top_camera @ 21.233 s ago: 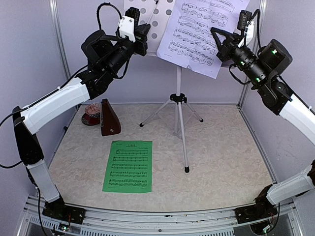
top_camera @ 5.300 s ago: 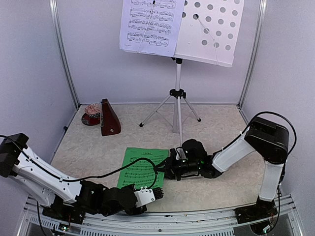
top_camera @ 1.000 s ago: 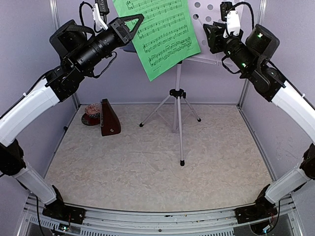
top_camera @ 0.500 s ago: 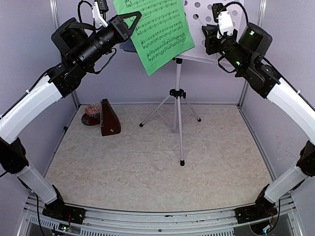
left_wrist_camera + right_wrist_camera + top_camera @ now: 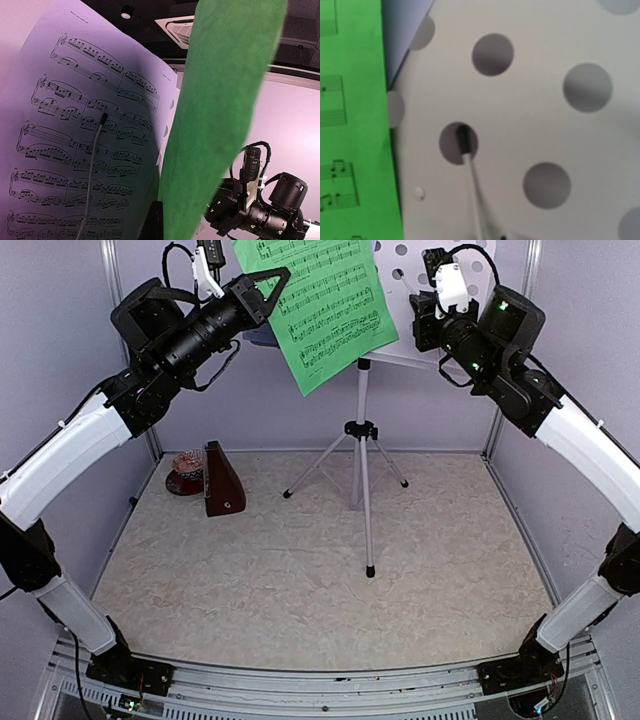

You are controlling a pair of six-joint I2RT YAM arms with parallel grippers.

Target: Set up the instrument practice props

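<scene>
While my left pincer [image 5: 268, 282] is closed on the left edge of the green music sheet [image 5: 325, 300], that sheet hangs tilted in front of the perforated grey desk [image 5: 398, 265] of the music stand [image 5: 362, 455], at 12 o'clock over the table [image 5: 300, 580]. Left wrist view: the green sheet rises from between my fingers as a curved band. The pale lavender music sheet [image 5: 75, 135] rests against the desk on its 9 o'clock side, with a thin wire retainer [image 5: 95, 150] (black-tipped) lying across its staves. My right pincer [image 5: 418, 325] is raised at the desk's 3 o'clock half, close to the perforated face. I cannot tell whether its jaws stand apart or together, as its fingertips are hidden. Right wrist view: desk holes fill the picture, a second black-tipped retainer [image 5: 465, 145] crosses one hole, and the green sheet covers the 9 o'clock margin. Stand: upright, three legs spread on the table. Brown pyramid metronome [image 5: 222, 480]: upright at 10 o'clock, well apart from the stand, with a small reddish object [image 5: 186, 468] just beside it at its 9 o'clock.
</scene>
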